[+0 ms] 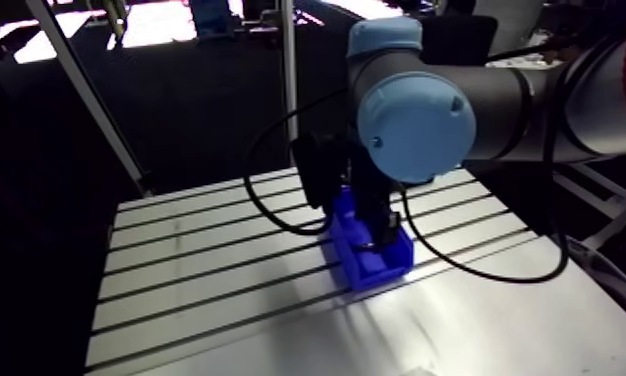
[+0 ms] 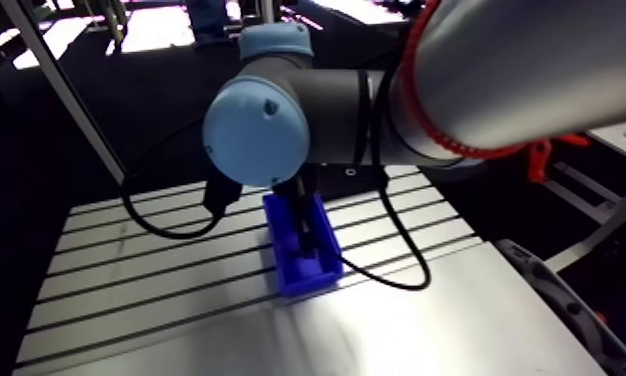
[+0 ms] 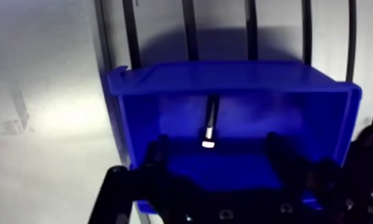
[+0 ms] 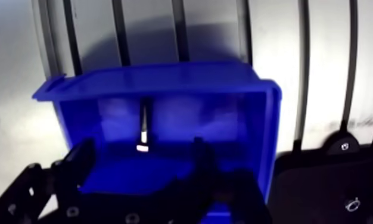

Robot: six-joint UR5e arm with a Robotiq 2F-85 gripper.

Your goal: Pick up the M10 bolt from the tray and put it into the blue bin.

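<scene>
The blue bin (image 3: 224, 74) stands on the slotted aluminium table (image 1: 197, 250), open side up. Inside it lies the bolt (image 3: 210, 125), a dark shank with a bright head, pointing toward the bin's far wall. My gripper (image 3: 217, 156) hangs just over the bin's near part, and its two dark fingers (image 3: 159, 156) are apart. It is open: the bolt rests ahead of and between the fingertips, touched by neither. In the arm view the gripper (image 1: 382, 235) reaches down into the bin (image 1: 372, 265). The tray is partly in view.
A black cable (image 1: 277, 215) loops over the table beside the bin. A thin metal post (image 1: 289, 90) and a slanted frame bar (image 1: 97, 100) rise behind the table's far edge. Bare table (image 1: 497, 330) spreads on the near side.
</scene>
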